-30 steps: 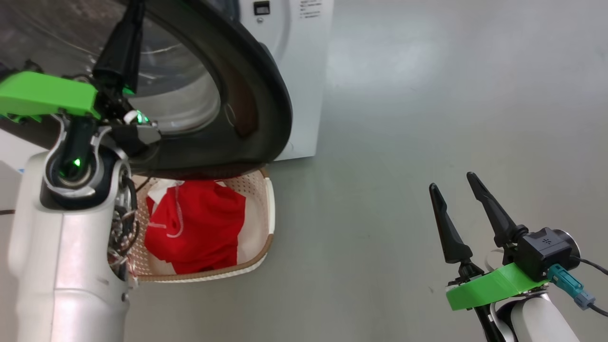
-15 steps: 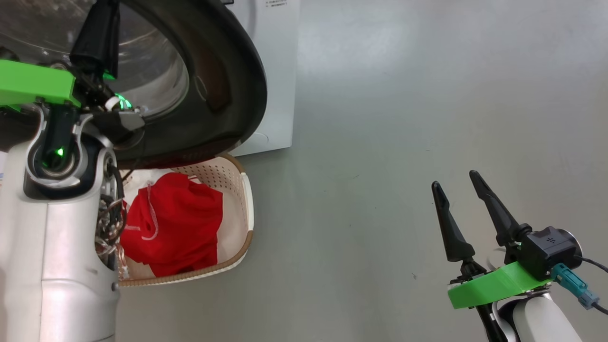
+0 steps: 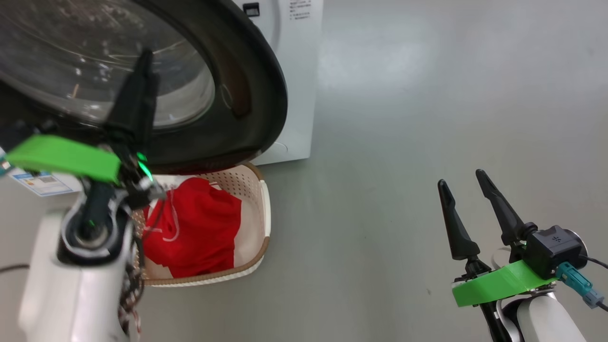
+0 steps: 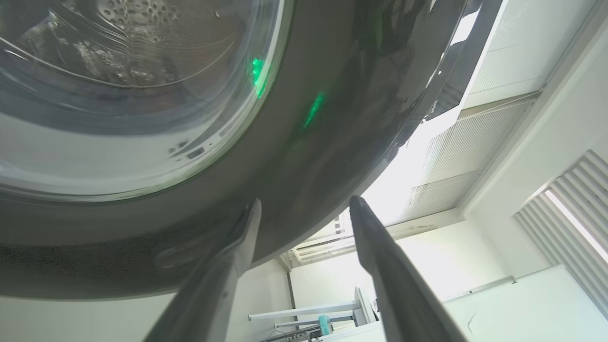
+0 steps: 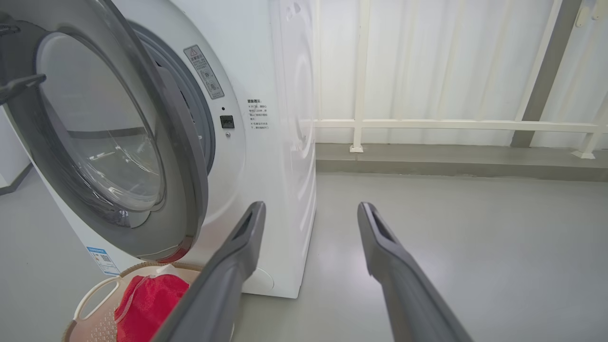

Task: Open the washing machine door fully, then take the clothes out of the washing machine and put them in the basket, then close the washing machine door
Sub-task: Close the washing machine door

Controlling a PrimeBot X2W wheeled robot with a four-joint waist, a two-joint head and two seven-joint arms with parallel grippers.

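Down on the floor (image 3: 427, 118) in front of the washing machine (image 3: 297, 71), the basket (image 3: 264, 209) is sitting right up against the front panel with the red clothes (image 3: 199, 228) piled inside it, white drawstring on top, so that part looks sorted. The door (image 3: 259, 95) is hanging partway open, swung out from the front so you can see the grey gasket (image 5: 190, 109) behind it from the right-hand side, and its glossy black rim hangs over the back edge of the basket. From the left wrist camera you can see through the glass bowl to the perforated drum (image 4: 118, 19). The left claw (image 4: 306, 202) is up by the door's lower rim with its two fingers spread apart and nothing between them, so it's let go. One finger lines up over the black rim from that angle, but I honestly can't tell if it's touching the door or just hovering in front of it. From the head camera that arm looks blurry, with its dark finger pointing up across the glass. The right claw (image 3: 460, 179) is well off to the other side, over bare floor, fingers wide apart and holding nothing, pointing roughly toward the machine's corner. There's a small blue label (image 3: 40, 180) low on the machine beside the basket, and a white railing (image 5: 427, 124) runs along the wall behind everything.
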